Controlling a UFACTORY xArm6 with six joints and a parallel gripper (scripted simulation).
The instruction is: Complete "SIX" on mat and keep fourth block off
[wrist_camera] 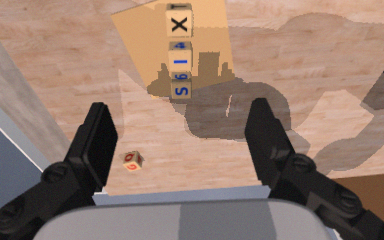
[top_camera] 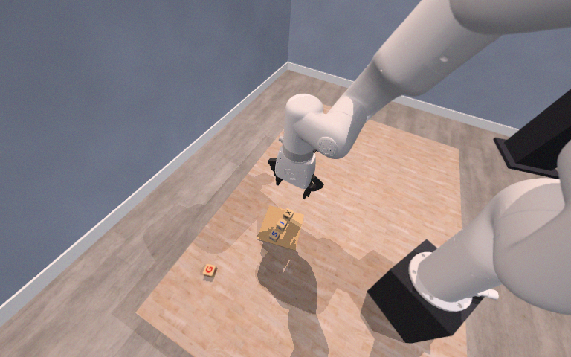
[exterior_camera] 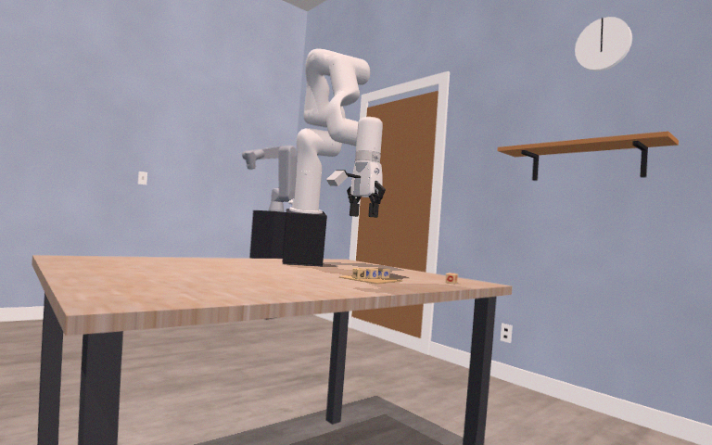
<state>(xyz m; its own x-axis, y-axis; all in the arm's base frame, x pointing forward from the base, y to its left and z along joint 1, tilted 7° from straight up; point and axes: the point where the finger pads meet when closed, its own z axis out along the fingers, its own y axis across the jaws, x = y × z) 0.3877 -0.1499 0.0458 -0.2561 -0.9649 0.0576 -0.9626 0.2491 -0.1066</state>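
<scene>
The claw (exterior_camera: 365, 204) hangs high above the worktop (exterior_camera: 184, 286), its fingers spread wide apart with nothing between them.

Taking the tan mat (top_camera: 294, 233) as the landmark: three blocks lie in a row on it, side by side and close together. The S block (top_camera: 274, 235) sits at the mat's left edge as seen from the robot's black base (top_camera: 389, 290), the I block (top_camera: 281, 224) at the mat's middle, and the X block (top_camera: 288, 213) at the mat's right side (the X is black, the other two letters blue). All three letters face up.

The G block (top_camera: 209, 270), with a red letter, rests on the worktop well apart from the mat and fully off it. In the wrist view it looks tilted.
</scene>
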